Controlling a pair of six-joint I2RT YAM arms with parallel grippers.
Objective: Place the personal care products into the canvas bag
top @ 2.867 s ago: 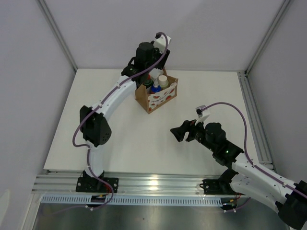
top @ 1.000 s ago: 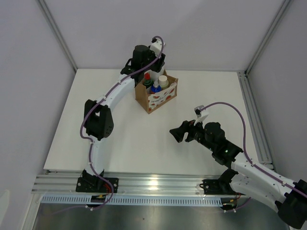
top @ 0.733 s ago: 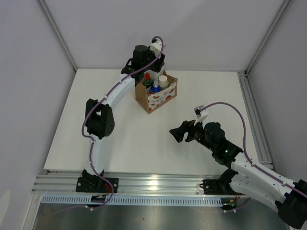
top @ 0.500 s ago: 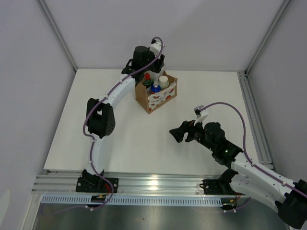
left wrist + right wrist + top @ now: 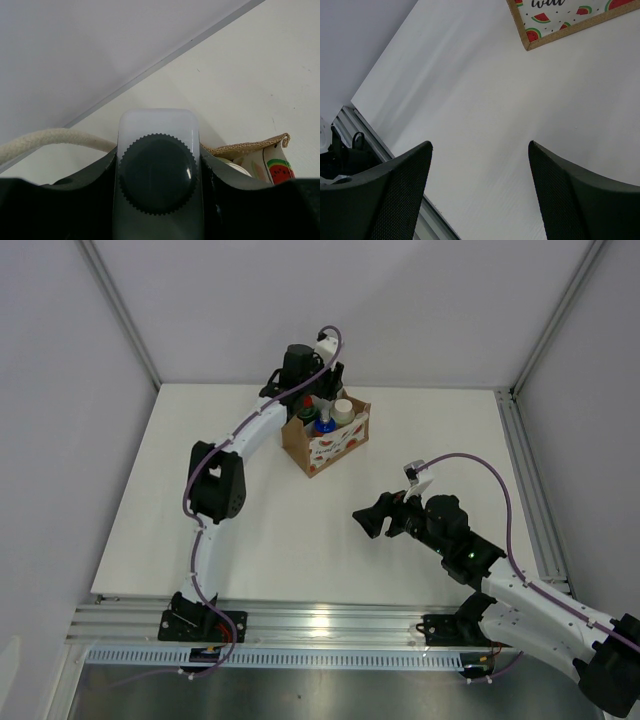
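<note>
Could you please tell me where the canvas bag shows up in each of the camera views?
Top external: the bag stands upper centre, just left of the middle.
Left wrist: only a corner of the bag shows, lower right, beside the bottle.
Right wrist: only the bag's lower edge shows, at the top right.
Shared landmark: the watermelon print on its white side.

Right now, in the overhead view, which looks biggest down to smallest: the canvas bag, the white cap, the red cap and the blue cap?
1. canvas bag, clearly the largest.
2. white cap, the widest of the caps.
3. blue cap, wider than the red cap.
4. red cap, the smallest.
</note>
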